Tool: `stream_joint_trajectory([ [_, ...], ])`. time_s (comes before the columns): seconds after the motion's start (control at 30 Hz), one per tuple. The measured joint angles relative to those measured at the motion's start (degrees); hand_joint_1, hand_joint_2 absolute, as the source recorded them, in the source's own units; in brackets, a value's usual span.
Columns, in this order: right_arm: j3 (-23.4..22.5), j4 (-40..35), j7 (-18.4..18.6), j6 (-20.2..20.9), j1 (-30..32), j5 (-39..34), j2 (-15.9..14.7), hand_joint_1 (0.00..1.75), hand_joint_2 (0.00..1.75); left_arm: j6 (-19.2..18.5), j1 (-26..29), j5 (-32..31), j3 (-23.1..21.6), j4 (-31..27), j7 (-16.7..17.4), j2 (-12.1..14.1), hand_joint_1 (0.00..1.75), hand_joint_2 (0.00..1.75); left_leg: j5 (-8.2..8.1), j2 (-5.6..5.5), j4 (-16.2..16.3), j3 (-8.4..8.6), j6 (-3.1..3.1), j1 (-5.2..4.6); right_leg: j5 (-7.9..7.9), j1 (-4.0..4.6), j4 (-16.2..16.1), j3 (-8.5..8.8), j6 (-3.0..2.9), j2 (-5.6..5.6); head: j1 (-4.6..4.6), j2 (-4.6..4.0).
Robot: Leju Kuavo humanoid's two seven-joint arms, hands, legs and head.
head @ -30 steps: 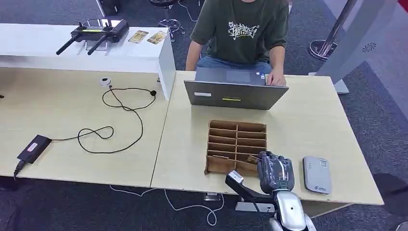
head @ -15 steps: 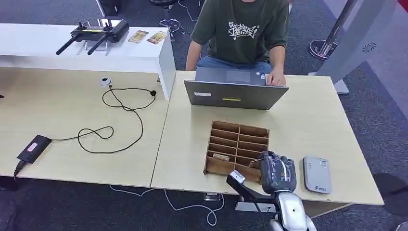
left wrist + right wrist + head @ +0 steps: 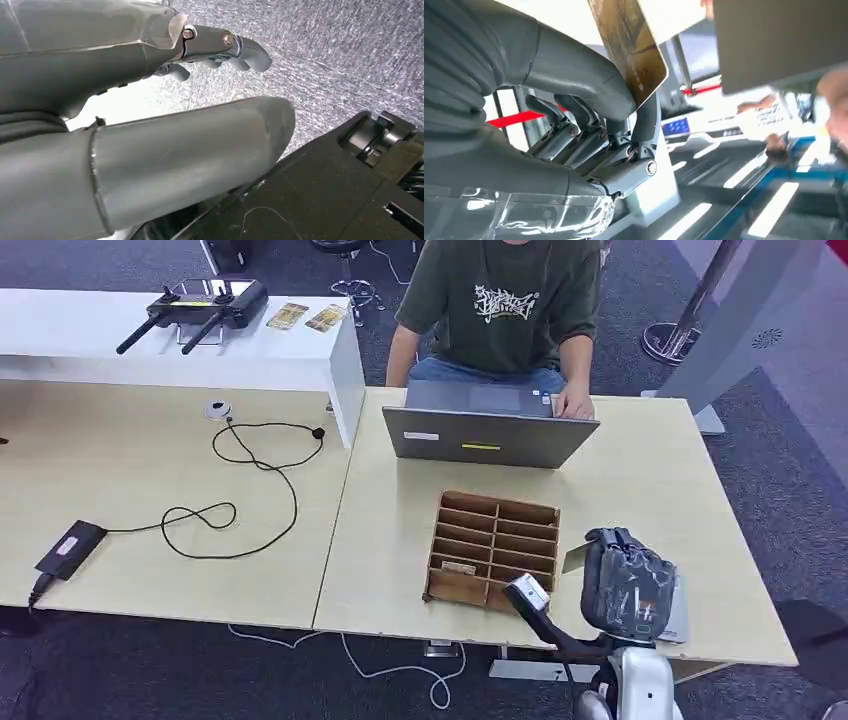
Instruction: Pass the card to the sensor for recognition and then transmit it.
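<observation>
Right hand (image 3: 625,585) pinching card (image 3: 629,47) in the air left of card reader (image 3: 678,612); raise and turn card, keeping pinch firm.

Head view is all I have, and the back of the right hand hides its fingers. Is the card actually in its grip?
Observer: Yes. In the right wrist view the right hand pinches the card between the thumb and a finger.
Operator: Is the card bent?
Observer: No. It looks flat, and it sticks out past the thumb tip.
Operator: And the left hand?
Observer: The left wrist view has the left hand above grey carpet, holding nothing.
</observation>
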Motion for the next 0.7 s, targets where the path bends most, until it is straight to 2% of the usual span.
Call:
stream_joint_trajectory([
  [0.2, -3.33, -2.30, -3.26, -7.20, 0.92, -4.97, 1.60, 1.75, 1.75, -0.02, 0.00, -0.68, 0.00, 0.00, -0.13, -0.33, 0.00, 0.00, 0.00, 0.00, 0.00, 0.00, 0.00, 0.00, 0.00, 0.00, 0.00, 0.00, 0.00, -0.01, 0.00, 0.00],
  [0.3, -5.20, -3.56, -6.09, -10.36, 1.26, -11.36, 2.69, 1.75, 1.75, 0.00, 0.00, -0.79, 0.00, 0.00, -0.13, -0.46, 0.00, 0.00, 0.00, 0.00, 0.00, 0.00, 0.00, 0.00, 0.00, 0.00, 0.00, 0.00, 0.00, 0.00, 0.00, 0.00],
  [0.47, -10.57, -5.88, -16.80, -11.17, 1.22, -29.30, 6.45, 1.75, 1.75, 0.11, 0.00, -0.88, 0.00, 0.00, 0.15, -0.68, 0.00, 0.00, 0.00, 0.00, 0.00, 0.00, 0.00, 0.00, 0.00, 0.00, 0.00, 0.00, 0.00, -0.01, 0.00, 0.00],
  [0.63, -14.97, -6.67, -20.31, -11.15, 0.91, -42.26, 8.92, 1.75, 1.75, 0.13, -0.02, -1.05, 0.00, 0.00, 0.37, -0.83, 0.00, 0.00, 0.00, 0.00, 0.00, 0.00, 0.00, 0.00, 0.00, 0.00, 0.00, 0.01, 0.00, 0.00, 0.00, 0.00],
  [0.7, -15.09, -6.67, -20.38, -11.15, 0.89, -42.63, 8.94, 1.75, 1.75, 0.13, -0.02, -1.07, 0.00, 0.00, 0.37, -0.83, 0.00, 0.00, 0.00, 0.00, 0.00, 0.00, 0.00, 0.00, 0.00, 0.00, 0.00, 0.01, 0.00, -0.01, 0.00, 0.00],
])
